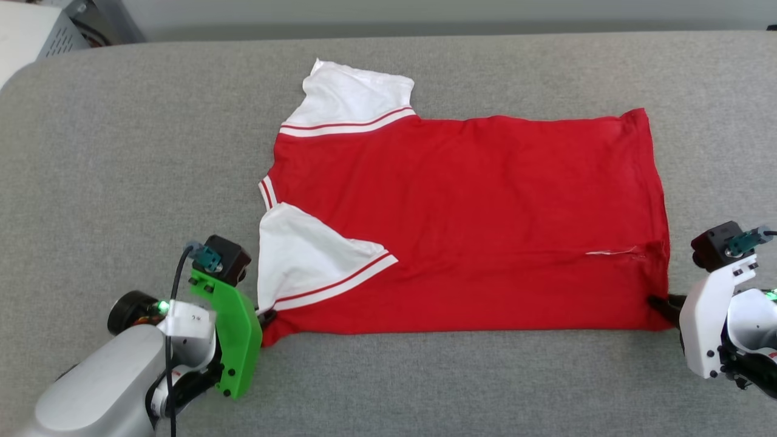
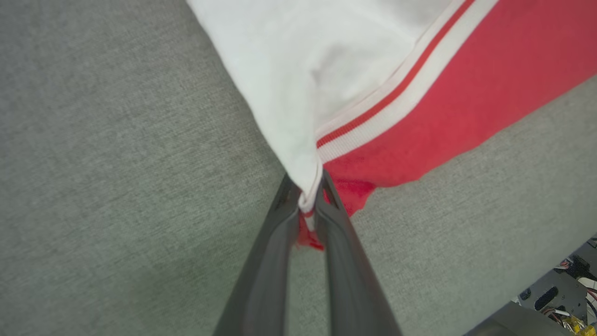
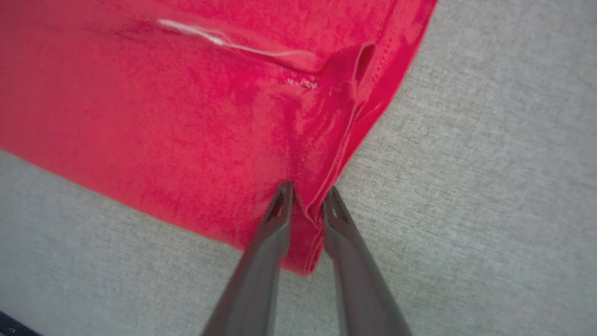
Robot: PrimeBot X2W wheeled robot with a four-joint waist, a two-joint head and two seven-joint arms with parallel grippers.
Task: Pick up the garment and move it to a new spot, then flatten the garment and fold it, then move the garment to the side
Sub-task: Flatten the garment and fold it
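laid out flat on the grey cloth-covered surface (image 1: 121, 152), the garment (image 1: 467, 224), red body running lengthwise across the head view, collar end toward the robot's left and hem toward its right. at the far left corner, one white sleeve (image 1: 352, 91) spread outward past its striped trim. nearer, the other white sleeve (image 1: 303, 255) folded in over the red body, striped band slanting across it. close to the hem on the near side, a thin white streak (image 1: 610, 250) in the cloth. at the near left corner, the left gripper (image 1: 267, 315), clamped shut on the garment. in the left wrist view, dark fingers (image 2: 266, 261) pressed together on a bunch of white sleeve tip and red cloth, with a little red poking out between them lower down. at the near right corner, the right gripper (image 1: 658, 301), still closing on the garment. in the right wrist view, fingers (image 3: 261, 261) closing on a raised ridge of the red hem corner, puckered just beyond the tips. both corners low, at or just above the surface.
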